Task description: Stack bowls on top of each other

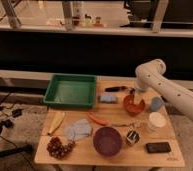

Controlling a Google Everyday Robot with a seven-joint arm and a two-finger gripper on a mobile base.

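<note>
Hovering over the orange-red bowl (134,106) at the right of the surface (87,151), the hand (136,99) is standing open, gripping nothing. Grasping is beginning, I'd say; next comes closing on its rim, then carrying it to the purple bowl (108,141).

I am watching the white arm (160,82) reaching in from the right and holding the gripper (135,98) low over the orange-red bowl (128,107), jaws spread wide, toward the back right of the wooden table (140,156) (whether it is touching the bowl I cannot tell). The purple bowl (108,141) is sitting well apart near the front edge, with a small metal cup (132,137) just beside it on the right and a blue cloth (78,130) on its left. A green tray (70,91) is lying at the back left, and a white container (156,121) is standing between a blue cup (157,103) and a black phone (158,147).
</note>
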